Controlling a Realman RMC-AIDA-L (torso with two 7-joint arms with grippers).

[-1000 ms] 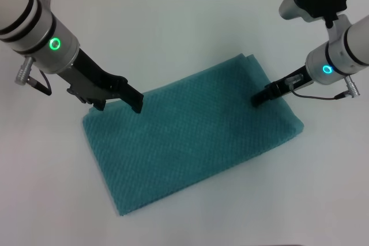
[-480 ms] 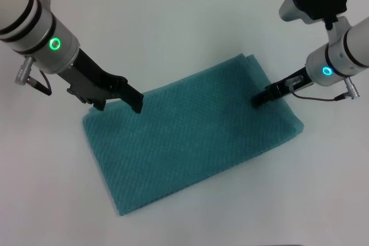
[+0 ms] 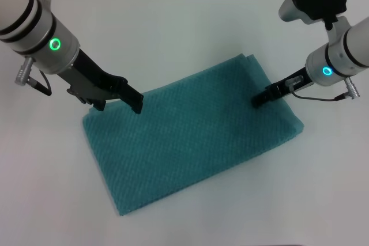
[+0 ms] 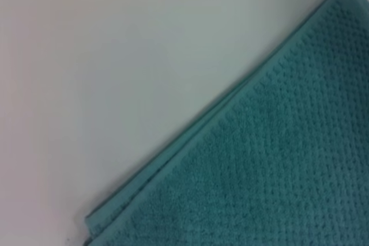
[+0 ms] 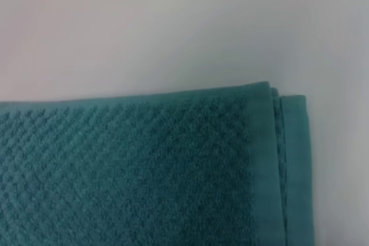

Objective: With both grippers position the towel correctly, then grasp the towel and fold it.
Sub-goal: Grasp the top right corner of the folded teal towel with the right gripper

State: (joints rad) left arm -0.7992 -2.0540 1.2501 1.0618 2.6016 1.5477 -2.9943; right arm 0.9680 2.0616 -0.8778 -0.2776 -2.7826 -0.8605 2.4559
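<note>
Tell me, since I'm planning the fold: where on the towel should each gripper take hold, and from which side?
Probably the far corners. The towel lies flat and skewed on the table, doubled, its stacked layer edges showing at both corners in the wrist views. The left gripper is at the far-left edge, the right gripper near the far-right end, so each would likely pinch all layers coming down from its own outer side.

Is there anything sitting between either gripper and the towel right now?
Nothing visible. The left gripper is at the towel's far left edge, the right gripper over its right end.
</note>
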